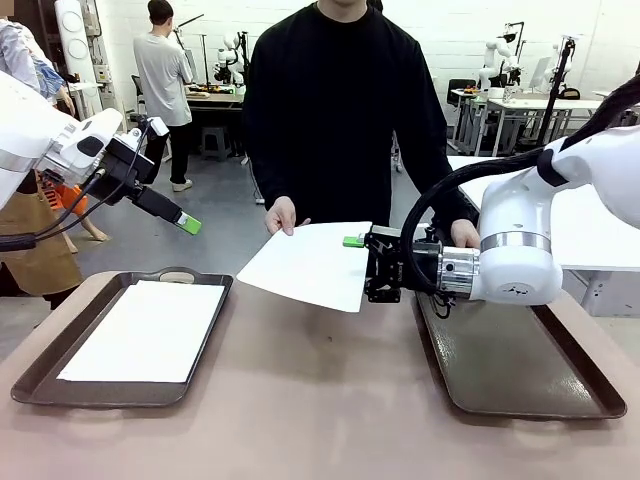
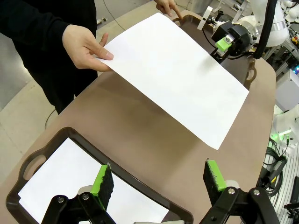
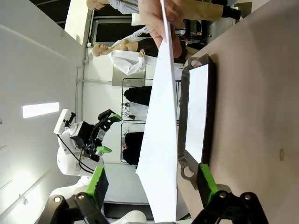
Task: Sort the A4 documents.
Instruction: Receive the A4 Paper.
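The person's hand (image 1: 281, 215) holds one sheet (image 1: 308, 264) out over the table middle, pinched at its far corner, and the right gripper (image 1: 362, 262) has its fingers astride the sheet's near edge, at about 3 o'clock from the sheet's centre in the front view. In the right wrist view the sheet (image 3: 161, 140) runs edge-on up between the two green pads (image 3: 97, 183), which stand apart and are not yet clamped on it. To do this well, I would close squarely on the paper, well inside the edge so it cannot slip, and wait for the person to let go before pulling. A thin sheet will droop, so carry it low and flat toward the empty right tray (image 1: 520, 375) at 4 o'clock. The left gripper (image 2: 158, 183) hangs with jaws wide apart over the left tray (image 1: 40, 375), where another sheet (image 1: 145, 330) already lies, at 8 o'clock.
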Robot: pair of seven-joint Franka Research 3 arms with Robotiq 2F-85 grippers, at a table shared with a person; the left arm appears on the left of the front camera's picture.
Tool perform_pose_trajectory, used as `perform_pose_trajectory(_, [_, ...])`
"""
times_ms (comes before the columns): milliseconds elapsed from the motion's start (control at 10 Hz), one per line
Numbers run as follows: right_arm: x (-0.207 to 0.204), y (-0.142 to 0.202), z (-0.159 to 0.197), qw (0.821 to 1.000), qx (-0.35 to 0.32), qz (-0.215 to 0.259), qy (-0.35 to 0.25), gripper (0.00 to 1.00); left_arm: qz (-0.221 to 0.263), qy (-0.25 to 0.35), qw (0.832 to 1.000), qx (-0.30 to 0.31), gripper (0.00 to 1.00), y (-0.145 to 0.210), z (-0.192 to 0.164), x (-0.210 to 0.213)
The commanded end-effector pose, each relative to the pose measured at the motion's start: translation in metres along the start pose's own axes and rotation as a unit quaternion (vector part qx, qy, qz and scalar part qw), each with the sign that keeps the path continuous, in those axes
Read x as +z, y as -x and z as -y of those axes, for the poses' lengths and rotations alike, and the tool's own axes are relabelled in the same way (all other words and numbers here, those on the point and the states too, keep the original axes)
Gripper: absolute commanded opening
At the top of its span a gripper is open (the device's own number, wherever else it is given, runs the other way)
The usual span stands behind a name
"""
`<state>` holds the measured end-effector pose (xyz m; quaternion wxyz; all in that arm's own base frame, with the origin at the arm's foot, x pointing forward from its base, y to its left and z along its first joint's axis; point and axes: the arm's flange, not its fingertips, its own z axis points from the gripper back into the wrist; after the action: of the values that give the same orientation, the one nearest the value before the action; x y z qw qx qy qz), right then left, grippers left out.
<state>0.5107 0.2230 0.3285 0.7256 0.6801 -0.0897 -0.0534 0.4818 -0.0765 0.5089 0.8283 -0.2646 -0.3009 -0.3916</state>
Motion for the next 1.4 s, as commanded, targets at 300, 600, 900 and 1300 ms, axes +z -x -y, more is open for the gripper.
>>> perform_pose_trajectory(300, [-0.002,-0.011,0.007,1.0,-0.015,0.004,0.007,0.69,0.011,0.004,1.0,-0.006,1.0,0.001,0.0,0.0])
perform_pose_trajectory(600, [-0.002,-0.015,0.007,1.0,-0.014,0.002,0.006,0.45,0.011,0.004,1.0,-0.006,1.0,0.001,0.0,0.0])
perform_pose_trajectory(900, [-0.003,-0.017,0.006,1.0,-0.016,-0.001,0.006,0.22,0.011,0.004,1.0,-0.006,1.0,0.001,0.0,0.0])
perform_pose_trajectory(1300, [-0.001,-0.021,0.008,1.0,-0.02,-0.005,0.011,0.0,0.011,0.004,1.0,-0.006,1.0,0.001,0.0,0.0])
